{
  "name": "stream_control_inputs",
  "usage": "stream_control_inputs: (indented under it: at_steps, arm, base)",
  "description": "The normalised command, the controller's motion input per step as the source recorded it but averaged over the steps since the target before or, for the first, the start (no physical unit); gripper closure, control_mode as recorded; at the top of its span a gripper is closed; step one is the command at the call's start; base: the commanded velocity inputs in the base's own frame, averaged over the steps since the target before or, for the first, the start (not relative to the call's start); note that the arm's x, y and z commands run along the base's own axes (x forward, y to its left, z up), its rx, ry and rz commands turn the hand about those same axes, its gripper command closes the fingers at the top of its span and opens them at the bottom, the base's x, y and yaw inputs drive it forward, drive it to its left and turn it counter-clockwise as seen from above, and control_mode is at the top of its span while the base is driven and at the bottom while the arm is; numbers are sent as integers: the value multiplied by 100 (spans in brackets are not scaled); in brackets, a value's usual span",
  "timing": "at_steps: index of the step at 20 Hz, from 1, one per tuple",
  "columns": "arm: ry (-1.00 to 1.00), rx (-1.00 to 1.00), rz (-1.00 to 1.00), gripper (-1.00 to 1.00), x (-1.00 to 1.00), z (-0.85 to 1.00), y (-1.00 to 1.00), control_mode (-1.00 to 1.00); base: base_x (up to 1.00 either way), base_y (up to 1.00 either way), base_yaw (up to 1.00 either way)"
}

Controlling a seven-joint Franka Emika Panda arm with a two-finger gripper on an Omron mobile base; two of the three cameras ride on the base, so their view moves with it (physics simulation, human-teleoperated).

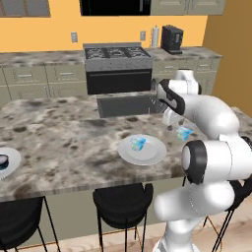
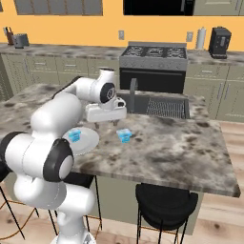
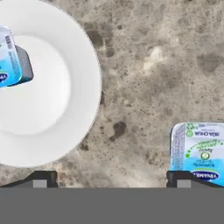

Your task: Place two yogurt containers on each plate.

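Take the near plate (image 1: 152, 156) as your landmark. One light-blue tub (image 1: 138, 142) already sits inside it, toward its far side, so by my reading this plate wants just one more. The likely candidate is the second tub (image 2: 125, 135), standing on the counter (image 2: 190, 143) just beside the plate, on its right and clear of the rim. Your gripper (image 3: 111, 179) hangs above the bare counter between plate and tub, fingers spread wide and holding nothing. In the hand view one fingertip (image 3: 183, 178) sits right under that tub's edge, so you are off-centre: shift toward the tub before you descend, or the finger will likely land on it. Far to the left of that plate a second plate (image 1: 11, 158) carries the dark cup (image 1: 3, 160).
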Motion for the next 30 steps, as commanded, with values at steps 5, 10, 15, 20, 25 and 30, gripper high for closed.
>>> stream_control_inputs:
  at_steps: [5,10,15,20,25,30]
  arm:
    - [-22,-3,6,-100,18,-15,-86,-100]
    - [4,-1,7,-100,52,-1,-18,-100]
    - [1,0,2,-100,28,-5,-7,-100]
    - [0,1,0,-100,-39,-3,-3,-100]
    - [1,2,0,-100,0,-36,5,-100]
    - [0,0,0,-100,0,-30,-3,-100]
  base:
    - [0,0,0]
    - [0,0,0]
    - [0,0,0]
    - [0,0,0]
    - [0,0,0]
    - [0,0,0]
